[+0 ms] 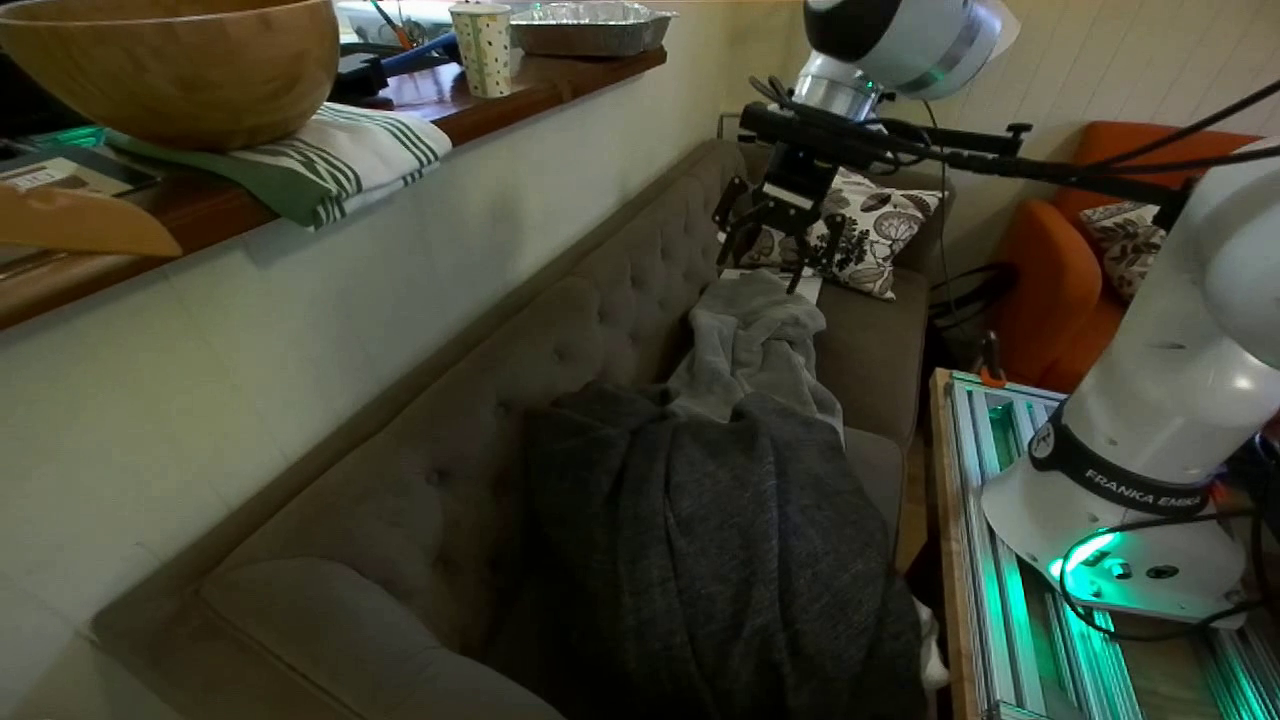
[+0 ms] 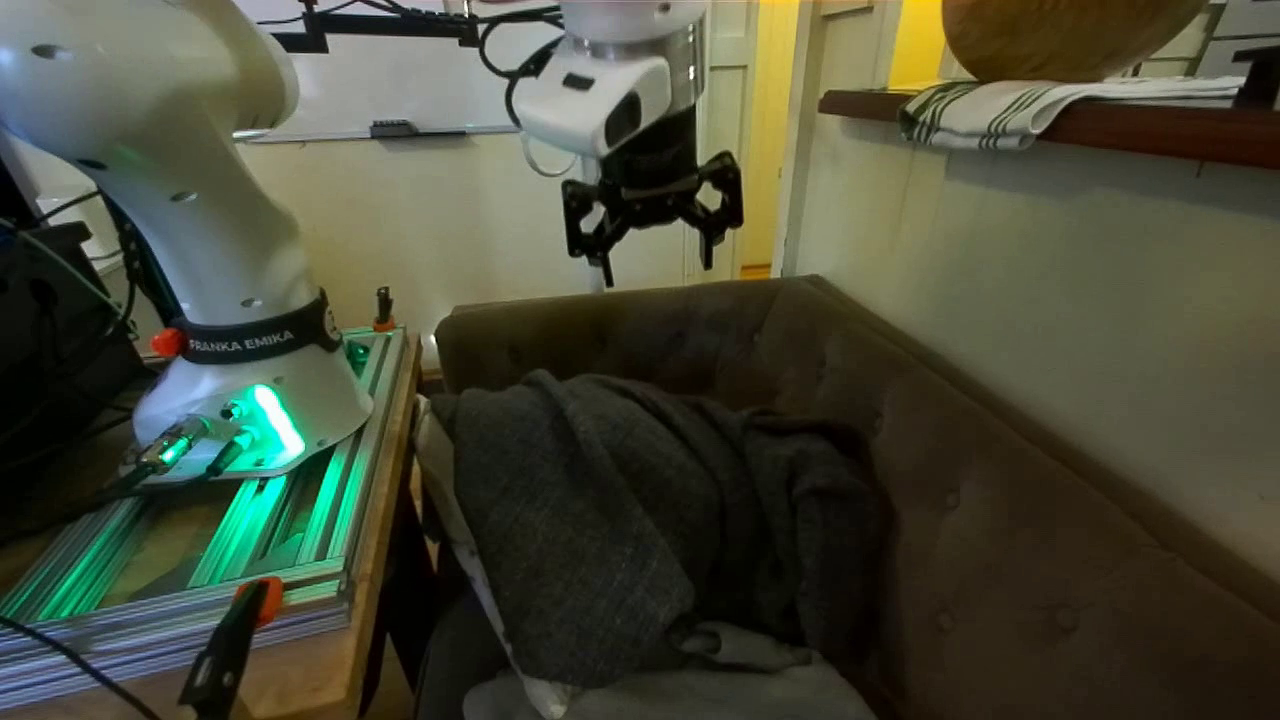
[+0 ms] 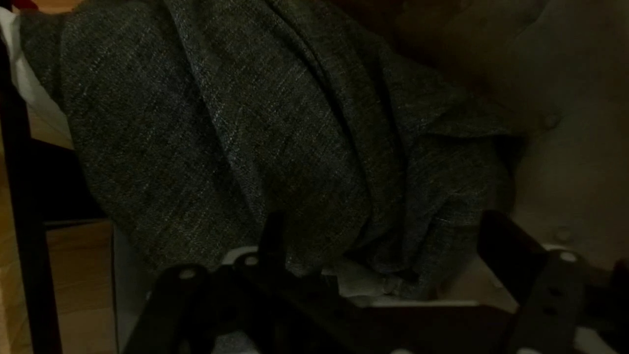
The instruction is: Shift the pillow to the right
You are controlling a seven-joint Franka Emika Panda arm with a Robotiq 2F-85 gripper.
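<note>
A patterned pillow (image 1: 885, 230) with dark leaf shapes on white rests at the far end of the couch in an exterior view. A dark grey blanket (image 1: 720, 520) is draped over something with a white edge (image 2: 480, 570), perhaps another pillow; most of it is hidden. The blanket also fills the wrist view (image 3: 221, 123). A light grey cloth (image 1: 755, 330) lies beside it. My gripper (image 1: 760, 270) hangs above the couch in both exterior views (image 2: 658, 270), fingers apart and nothing between them. In the wrist view its fingers (image 3: 383, 216) are spread above the blanket's edge.
The couch backrest (image 1: 590, 330) runs along the wall. A wooden ledge (image 1: 560, 85) above it carries a wooden bowl (image 1: 180, 70), a striped towel (image 1: 350, 150), a paper cup (image 1: 483, 50) and a foil tray (image 1: 590, 30). The robot's table (image 2: 330, 640) stands beside the couch.
</note>
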